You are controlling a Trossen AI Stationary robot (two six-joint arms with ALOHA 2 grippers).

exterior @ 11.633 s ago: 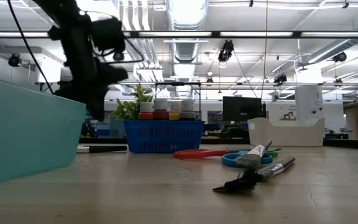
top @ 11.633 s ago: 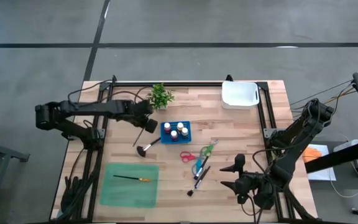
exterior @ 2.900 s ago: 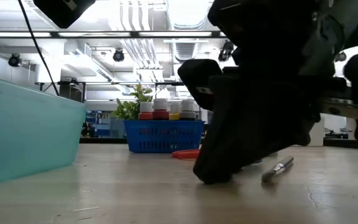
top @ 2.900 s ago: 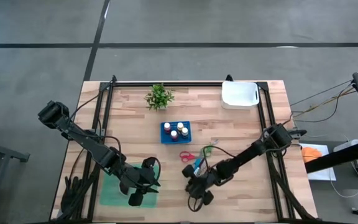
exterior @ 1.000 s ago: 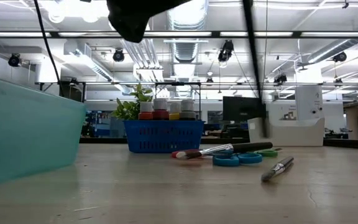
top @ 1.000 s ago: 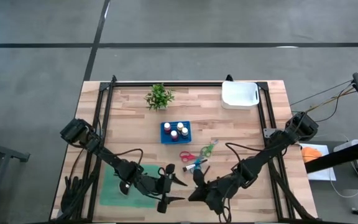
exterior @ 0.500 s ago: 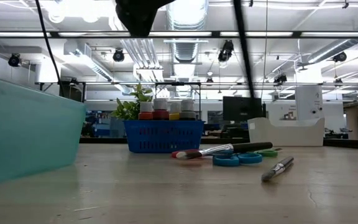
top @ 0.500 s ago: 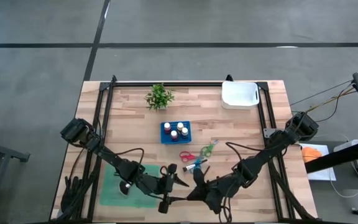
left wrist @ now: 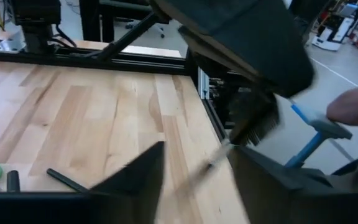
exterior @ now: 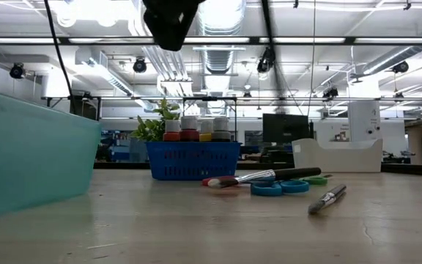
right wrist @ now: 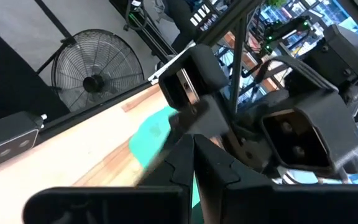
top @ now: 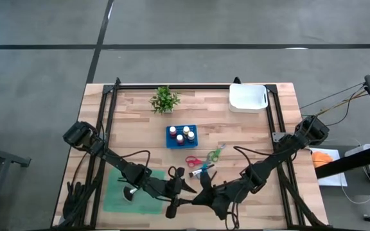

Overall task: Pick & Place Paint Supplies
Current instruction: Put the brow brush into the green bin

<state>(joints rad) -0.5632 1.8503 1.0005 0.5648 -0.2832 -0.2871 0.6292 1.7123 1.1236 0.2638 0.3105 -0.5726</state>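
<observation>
The teal tray point(top: 117, 192) is lying at the near left, the blue basket point(top: 182, 135) mid-table. Near the front edge, the right gripper point(top: 194, 197) is clamping a brush point(left wrist: 219, 154), its axis running left-right, bristles toward the right. The left gripper point(top: 175, 192) is straddling it, jaws apart.

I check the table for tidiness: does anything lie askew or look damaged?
Nothing looks spilled or damaged. One brush lies slanted on top of the blue scissors, not flat on the table.
</observation>
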